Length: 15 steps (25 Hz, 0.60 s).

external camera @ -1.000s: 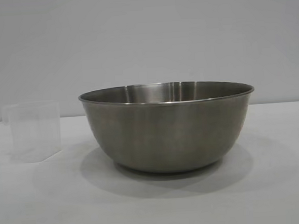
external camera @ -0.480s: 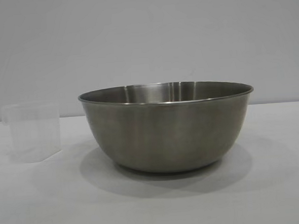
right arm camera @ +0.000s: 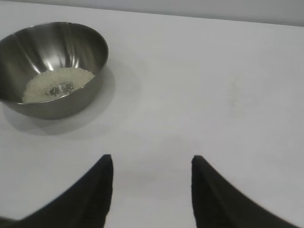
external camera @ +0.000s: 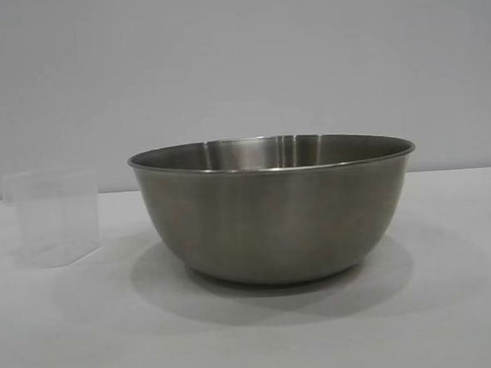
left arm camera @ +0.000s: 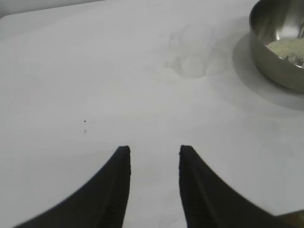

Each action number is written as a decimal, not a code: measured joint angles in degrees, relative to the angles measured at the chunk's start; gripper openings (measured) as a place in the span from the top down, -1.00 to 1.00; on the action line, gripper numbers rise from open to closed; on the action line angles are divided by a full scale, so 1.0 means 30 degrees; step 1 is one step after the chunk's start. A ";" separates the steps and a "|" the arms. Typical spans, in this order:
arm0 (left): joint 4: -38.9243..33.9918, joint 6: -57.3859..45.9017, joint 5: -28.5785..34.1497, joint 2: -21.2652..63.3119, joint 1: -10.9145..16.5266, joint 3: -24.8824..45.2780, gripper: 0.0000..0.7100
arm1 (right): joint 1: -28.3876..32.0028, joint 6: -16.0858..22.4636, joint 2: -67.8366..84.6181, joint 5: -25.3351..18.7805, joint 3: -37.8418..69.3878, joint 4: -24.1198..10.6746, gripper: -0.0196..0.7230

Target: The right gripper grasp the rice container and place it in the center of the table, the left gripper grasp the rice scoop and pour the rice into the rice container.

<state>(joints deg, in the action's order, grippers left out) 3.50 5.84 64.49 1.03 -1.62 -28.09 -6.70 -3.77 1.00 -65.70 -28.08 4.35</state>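
Both grippers hang empty over the bare surface (left arm camera: 71, 71): left gripper (left arm camera: 154, 154) partly spread, right gripper (right arm camera: 152, 164) spread wider. Ahead, the bowl (external camera: 274, 211) stands mid-surface with rice (right arm camera: 54, 83) inside; the scoop (external camera: 54, 216) rests upright just beside it. Nothing has shifted since a second ago, so the pour appears complete.

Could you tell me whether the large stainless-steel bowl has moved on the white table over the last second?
No. The large stainless-steel bowl stands where it did, keeping the same gap from the small clear plastic measuring cup on the white table.
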 joint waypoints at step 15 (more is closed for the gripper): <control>-0.0030 0.0000 0.0000 0.0000 0.0836 0.0000 0.36 | 0.1742 0.0000 0.0000 0.0000 0.0000 0.0000 -0.01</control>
<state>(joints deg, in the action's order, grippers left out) 3.41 5.84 64.49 1.03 0.89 -28.09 -1.47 -3.77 1.00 -65.70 -28.08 4.35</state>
